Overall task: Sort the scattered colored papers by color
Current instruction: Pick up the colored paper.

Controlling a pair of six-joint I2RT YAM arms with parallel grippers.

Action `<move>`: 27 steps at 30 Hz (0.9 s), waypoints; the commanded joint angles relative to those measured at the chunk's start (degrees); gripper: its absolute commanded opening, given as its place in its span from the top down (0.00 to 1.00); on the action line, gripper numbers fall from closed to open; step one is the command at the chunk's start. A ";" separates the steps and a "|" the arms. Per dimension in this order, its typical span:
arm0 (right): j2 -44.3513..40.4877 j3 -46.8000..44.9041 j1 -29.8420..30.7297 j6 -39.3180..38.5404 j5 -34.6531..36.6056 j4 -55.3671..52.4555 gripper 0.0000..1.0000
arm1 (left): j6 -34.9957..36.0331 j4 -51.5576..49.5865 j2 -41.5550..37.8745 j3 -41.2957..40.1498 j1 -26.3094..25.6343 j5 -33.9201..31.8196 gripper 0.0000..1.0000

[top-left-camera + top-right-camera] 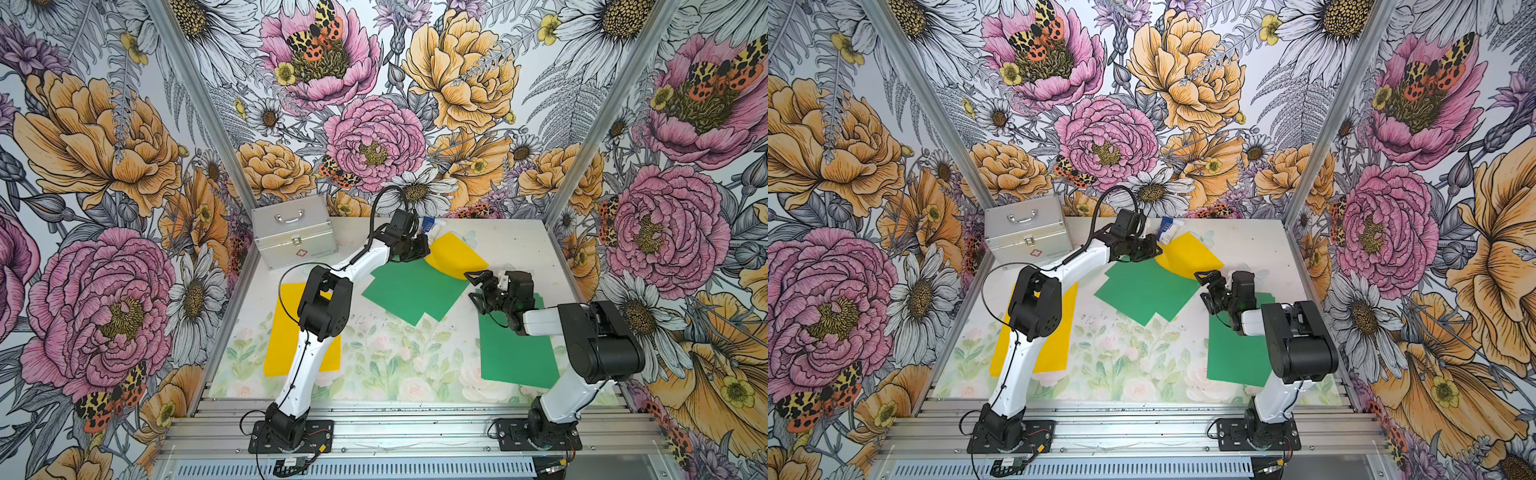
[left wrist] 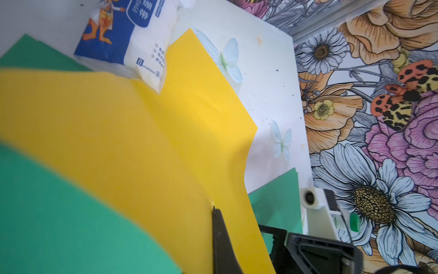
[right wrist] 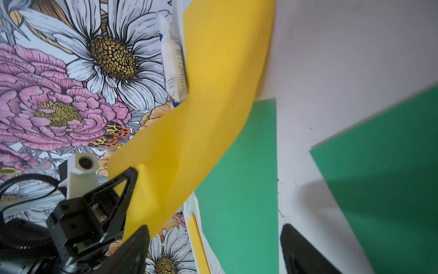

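My left gripper [image 1: 424, 249] is shut on the near edge of a yellow paper [image 1: 457, 254] at the back middle and holds that edge curled up off the table; the pinch shows in the left wrist view [image 2: 214, 210] on the sheet [image 2: 142, 142]. Two overlapping green papers [image 1: 411, 291] lie under and in front of it. My right gripper [image 1: 478, 287] hovers open just right of the lifted sheet, nothing between its fingers [image 3: 135, 249]. Another green paper [image 1: 515, 357] lies at the right under the right arm. A second yellow paper [image 1: 282, 332] lies at the left under the left arm.
A silver metal case [image 1: 295, 232] stands at the back left corner. A blue-and-white packet [image 1: 430, 226] lies at the back edge, touching the yellow sheet's far corner. Floral walls close in the table [image 1: 374, 353] on three sides.
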 commanded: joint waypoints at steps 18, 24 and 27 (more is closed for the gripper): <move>12.38 -5.23 3.73 21.53 9.98 38.09 0.26 | 0.14 -0.10 -6.89 -1.85 -0.29 0.14 1.00; 10.94 -5.56 3.67 22.41 11.11 38.11 0.24 | 0.65 -0.15 -7.13 -2.12 -0.62 0.28 1.00; 9.96 -5.83 3.48 22.65 12.18 38.13 0.24 | 0.80 -0.06 -7.41 -3.02 -0.66 0.13 1.00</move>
